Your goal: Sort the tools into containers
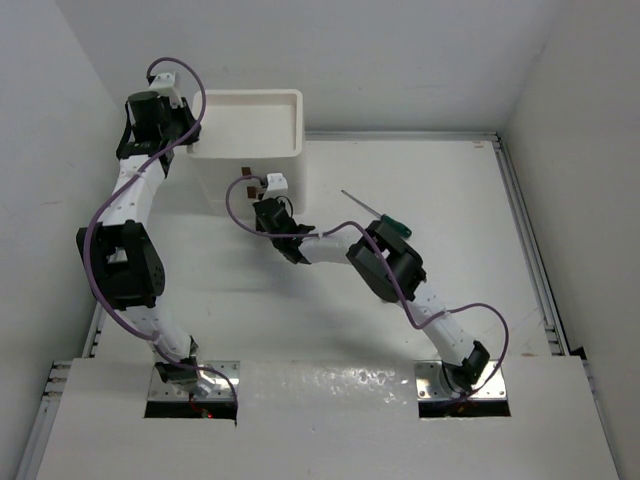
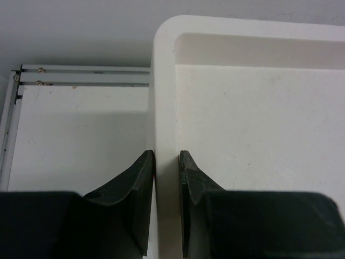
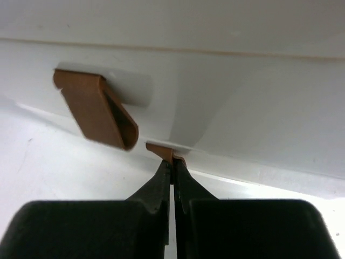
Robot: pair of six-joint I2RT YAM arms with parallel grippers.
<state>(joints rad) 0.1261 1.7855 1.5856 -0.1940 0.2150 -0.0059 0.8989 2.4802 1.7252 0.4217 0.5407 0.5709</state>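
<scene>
The right gripper (image 3: 172, 164) has its two fingers pinched tight on the lower brown tab (image 3: 166, 152) at the front of the white container (image 1: 245, 120). The upper brown tab (image 3: 97, 114) sits just above the fingers and a bit to their left.

The left gripper (image 2: 167, 157) is nearly closed. It has one finger on each side of the container's side wall and holds the rim of the top tray (image 2: 253, 135).

A green-handled screwdriver (image 1: 385, 220) lies on the table (image 1: 460, 200). It is off to the right of the right gripper, beside that arm's elbow and apart from the container.
</scene>
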